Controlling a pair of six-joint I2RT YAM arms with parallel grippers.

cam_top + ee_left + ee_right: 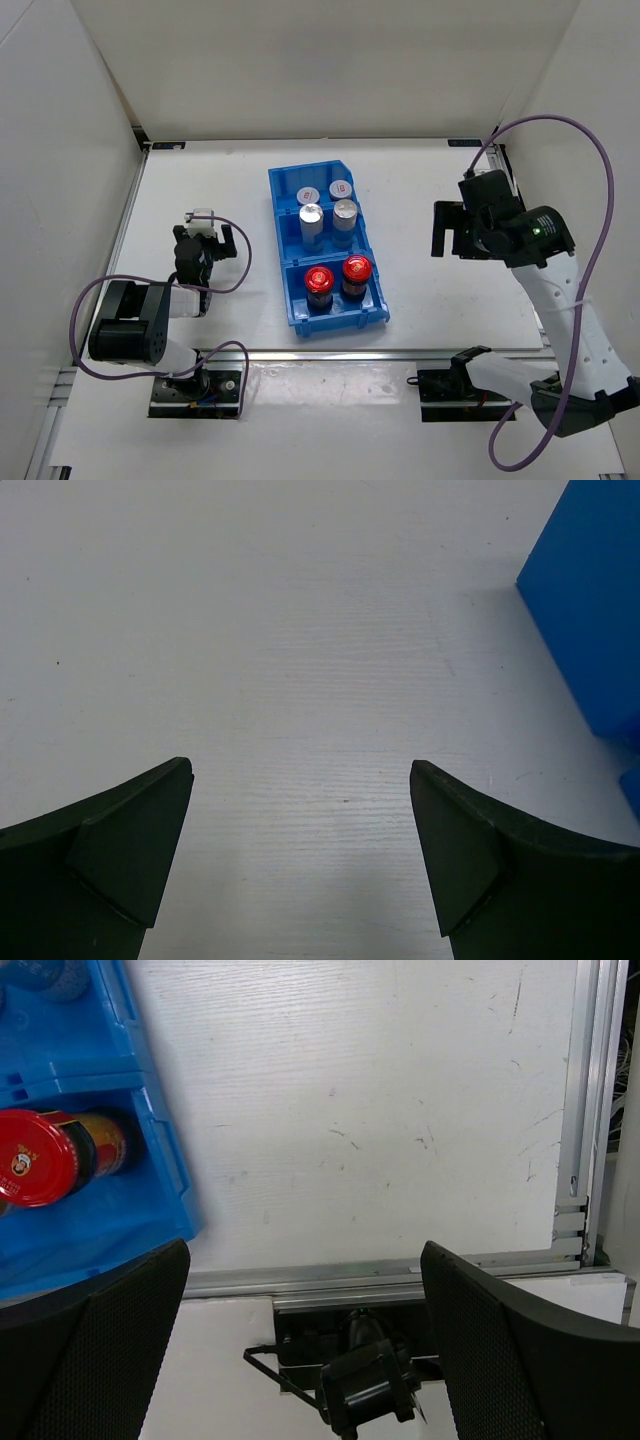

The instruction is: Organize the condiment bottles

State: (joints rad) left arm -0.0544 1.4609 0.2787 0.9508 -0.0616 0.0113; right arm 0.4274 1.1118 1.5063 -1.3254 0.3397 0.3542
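Right wrist: logo on red-capped bottle (38,1157) unreadable; both end effectors (300,770) (305,1250) spread wide, empty.

Bright, even light; soft shadows

The bin (335,322) is bright blue. The near left bottle (320,285) and the near right bottle (357,272) are dark with shiny red caps. The middle left bottle (311,216) and the middle right bottle (345,211) have silver caps. The far left bottle (308,194) and the far right bottle (340,187) have grey lids with a red mark. The table (200,180) is white. The left gripper (300,770) and the right gripper (305,1250) are black. The cables (545,118) are purple.
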